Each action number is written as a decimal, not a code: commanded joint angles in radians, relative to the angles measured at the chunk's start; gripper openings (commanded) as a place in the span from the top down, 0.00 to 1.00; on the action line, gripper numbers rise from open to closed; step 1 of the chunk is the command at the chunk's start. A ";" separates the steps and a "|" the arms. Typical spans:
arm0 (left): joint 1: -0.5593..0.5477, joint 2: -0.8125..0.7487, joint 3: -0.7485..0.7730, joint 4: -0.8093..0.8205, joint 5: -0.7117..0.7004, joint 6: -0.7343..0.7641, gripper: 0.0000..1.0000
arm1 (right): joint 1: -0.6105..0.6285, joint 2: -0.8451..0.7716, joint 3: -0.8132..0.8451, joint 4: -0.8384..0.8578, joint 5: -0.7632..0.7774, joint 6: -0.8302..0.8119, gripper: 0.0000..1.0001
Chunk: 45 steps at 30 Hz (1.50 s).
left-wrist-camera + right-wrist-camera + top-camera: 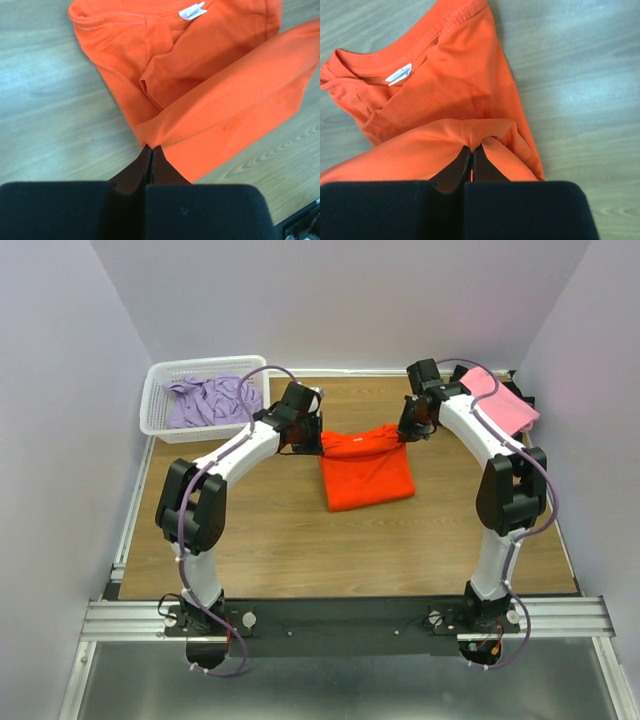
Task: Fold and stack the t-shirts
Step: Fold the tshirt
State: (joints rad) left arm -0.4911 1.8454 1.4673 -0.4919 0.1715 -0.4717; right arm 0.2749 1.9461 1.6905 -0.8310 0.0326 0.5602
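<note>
A bright orange t-shirt (365, 475) lies partly folded in the middle of the wooden table. My left gripper (318, 440) is shut on its left corner (152, 135) and holds the edge lifted. My right gripper (405, 432) is shut on the right corner, where cloth bunches at the fingertips (472, 137). The shirt's collar with a white label (192, 11) (399, 75) lies flat beyond both grippers. A lavender t-shirt (208, 400) sits crumpled in the white basket. A pink t-shirt (498, 400) lies folded at the back right.
The white lattice basket (158, 390) stands at the back left corner. A dark cloth edge (522, 395) shows under the pink shirt near the right wall. Bare wood (330, 550) stretches between the orange shirt and the arm bases.
</note>
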 commanded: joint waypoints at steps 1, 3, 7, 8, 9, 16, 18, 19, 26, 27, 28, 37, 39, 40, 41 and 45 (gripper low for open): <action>0.032 0.079 0.074 -0.025 0.022 0.050 1.00 | -0.011 0.069 0.073 0.010 0.046 -0.009 0.99; 0.043 0.107 0.123 -0.031 0.016 0.051 1.00 | -0.014 0.103 0.095 0.010 0.041 -0.014 0.99; 0.075 0.188 0.239 -0.031 0.011 0.058 1.00 | -0.020 0.207 0.199 0.013 0.040 -0.016 0.98; 0.082 0.205 0.272 -0.036 0.011 0.061 1.00 | -0.023 0.227 0.230 0.016 0.035 -0.016 0.98; 0.094 0.221 0.304 -0.042 0.010 0.062 0.96 | -0.029 0.244 0.259 0.021 0.015 -0.017 0.87; 0.121 0.313 0.643 -0.106 -0.013 0.071 0.24 | -0.063 0.346 0.527 0.052 -0.131 -0.013 0.41; 0.121 0.302 0.648 -0.105 -0.009 0.077 0.22 | -0.071 0.330 0.531 0.061 -0.151 -0.031 0.34; 0.121 0.285 0.636 -0.102 -0.003 0.082 0.22 | -0.071 0.317 0.519 0.066 -0.157 -0.042 0.32; 0.121 0.140 0.285 0.015 0.028 0.084 0.22 | -0.106 0.154 0.228 0.173 -0.235 -0.075 0.18; 0.120 0.126 0.254 0.038 0.037 0.084 0.22 | -0.109 0.137 0.191 0.200 -0.246 -0.077 0.16; 0.120 0.103 0.228 0.048 0.039 0.081 0.22 | -0.117 0.110 0.158 0.213 -0.267 -0.085 0.15; 0.117 0.083 0.047 0.104 0.078 0.084 0.23 | -0.160 0.039 -0.119 0.349 -0.425 -0.118 0.08; 0.114 0.092 0.039 0.110 0.088 0.081 0.23 | -0.166 0.042 -0.149 0.365 -0.448 -0.135 0.08; 0.112 0.098 0.038 0.110 0.089 0.084 0.23 | -0.170 0.046 -0.156 0.371 -0.457 -0.143 0.08; 0.108 0.109 0.036 0.110 0.091 0.081 0.23 | -0.171 0.050 -0.163 0.377 -0.465 -0.151 0.08; 0.098 0.138 0.045 0.110 0.097 0.077 0.25 | -0.180 0.080 -0.178 0.412 -0.519 -0.183 0.08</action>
State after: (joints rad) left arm -0.3782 1.9678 1.5066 -0.4110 0.2310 -0.4030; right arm 0.1043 2.0174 1.5272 -0.4946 -0.3988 0.4297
